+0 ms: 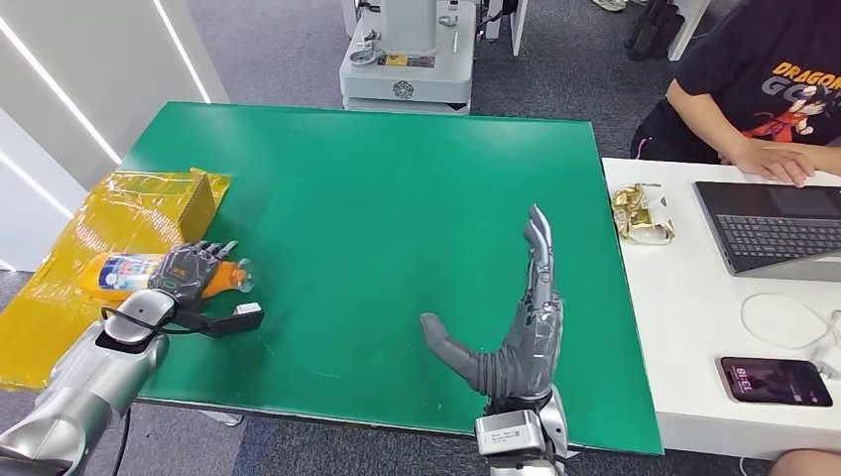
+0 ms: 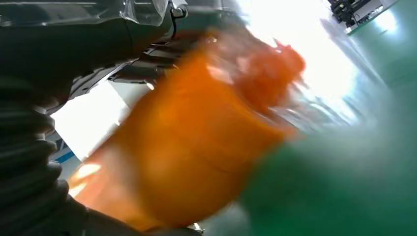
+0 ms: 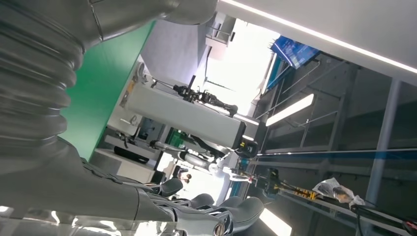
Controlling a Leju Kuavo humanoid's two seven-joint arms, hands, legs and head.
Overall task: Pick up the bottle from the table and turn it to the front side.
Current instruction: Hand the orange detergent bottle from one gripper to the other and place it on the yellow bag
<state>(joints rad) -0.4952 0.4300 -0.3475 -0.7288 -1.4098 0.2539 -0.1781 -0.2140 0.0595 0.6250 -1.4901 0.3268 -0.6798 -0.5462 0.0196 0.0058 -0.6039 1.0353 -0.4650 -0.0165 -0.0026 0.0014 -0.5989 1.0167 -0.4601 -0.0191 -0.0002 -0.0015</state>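
An orange drink bottle (image 1: 134, 274) with a blue and white label lies on its side at the green table's left edge, partly on a yellow bag. My left hand (image 1: 188, 270) lies over its neck end with fingers open, not gripping it. In the left wrist view the bottle (image 2: 196, 142) is a blurred orange mass close against the hand. My right hand (image 1: 521, 327) stands above the table's near middle, open, fingers straight and pointing away, thumb out to the side, holding nothing.
A yellow plastic bag (image 1: 119, 213) with a small yellow box lies on the left of the green table (image 1: 397, 198). A white desk (image 1: 674, 327) on the right carries a laptop, a phone and a snack wrapper; a person sits there. A robot base stands beyond the table.
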